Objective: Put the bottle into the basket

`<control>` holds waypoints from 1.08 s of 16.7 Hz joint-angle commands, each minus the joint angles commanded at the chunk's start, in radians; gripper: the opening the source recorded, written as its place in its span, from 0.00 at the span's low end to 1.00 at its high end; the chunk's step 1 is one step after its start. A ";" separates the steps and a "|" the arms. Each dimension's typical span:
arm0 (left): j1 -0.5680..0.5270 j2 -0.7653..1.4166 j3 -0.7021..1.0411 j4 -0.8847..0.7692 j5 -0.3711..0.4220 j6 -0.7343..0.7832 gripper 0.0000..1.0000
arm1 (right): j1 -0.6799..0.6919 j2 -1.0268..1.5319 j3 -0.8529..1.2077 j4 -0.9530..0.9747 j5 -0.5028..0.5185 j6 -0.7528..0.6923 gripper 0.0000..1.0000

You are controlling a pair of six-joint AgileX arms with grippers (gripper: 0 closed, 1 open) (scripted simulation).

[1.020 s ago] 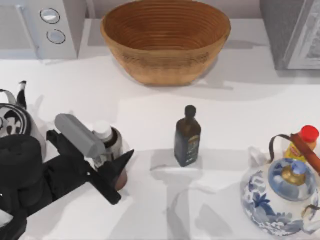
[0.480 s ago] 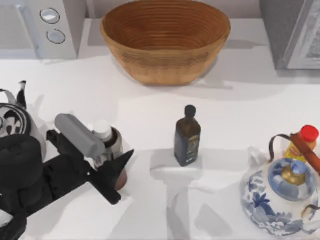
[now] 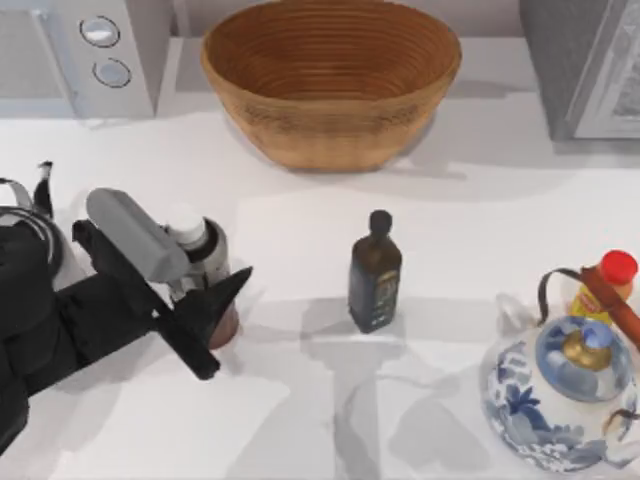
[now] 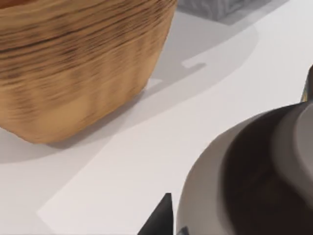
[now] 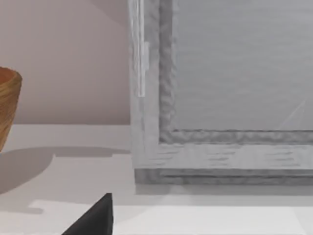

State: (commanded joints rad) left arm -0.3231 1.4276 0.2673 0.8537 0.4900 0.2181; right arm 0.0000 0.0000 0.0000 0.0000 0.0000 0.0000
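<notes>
The bottle (image 3: 203, 258) has a white cap, a grey label and a reddish-brown lower body. It stands upright at the table's left, with my left gripper (image 3: 212, 312) shut on its lower part, one dark finger on each side. The left wrist view shows the bottle (image 4: 254, 181) very close, with the basket (image 4: 73, 63) beyond it. The wide woven basket (image 3: 330, 140) stands at the back centre, well apart from the bottle. A dark tip of my right gripper (image 5: 93, 220) shows low in the right wrist view, facing a grey appliance.
A dark green-black bottle (image 3: 375, 275) stands mid-table, right of the held bottle. A blue-and-white teapot (image 3: 565, 395) and a yellow bottle with a red cap (image 3: 608, 280) sit at the right. A kettle (image 3: 25, 235) is at the left edge. Grey appliances (image 3: 100, 50) (image 3: 590, 60) fill the back corners.
My left gripper has moved left and toward the back of the table, carrying the bottle with it. Everything else has stayed put.
</notes>
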 joint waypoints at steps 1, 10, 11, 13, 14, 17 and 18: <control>0.033 -0.053 0.017 -0.072 0.031 0.022 0.00 | 0.000 0.000 0.000 0.000 0.000 0.000 1.00; 0.396 -0.630 0.099 -0.895 0.316 0.191 0.00 | 0.000 0.000 0.000 0.000 0.000 0.000 1.00; 0.432 -0.694 0.097 -0.982 0.345 0.205 0.00 | 0.000 0.000 0.000 0.000 0.000 0.000 1.00; 0.496 -0.816 0.091 -1.134 0.399 0.230 0.00 | 0.000 0.000 0.000 0.000 0.000 0.000 1.00; 0.523 -0.871 0.087 -1.198 0.423 0.241 0.00 | 0.000 0.000 0.000 0.000 0.000 0.000 1.00; 0.576 -0.996 0.073 -1.330 0.481 0.268 0.00 | 0.000 0.000 0.000 0.000 0.000 0.000 1.00; 0.586 -1.022 0.069 -1.355 0.495 0.275 0.00 | 0.000 0.000 0.000 0.000 0.000 0.000 1.00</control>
State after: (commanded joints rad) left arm 0.2632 0.4056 0.3363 -0.5013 0.9853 0.4931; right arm 0.0000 0.0000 0.0000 0.0000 0.0000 0.0000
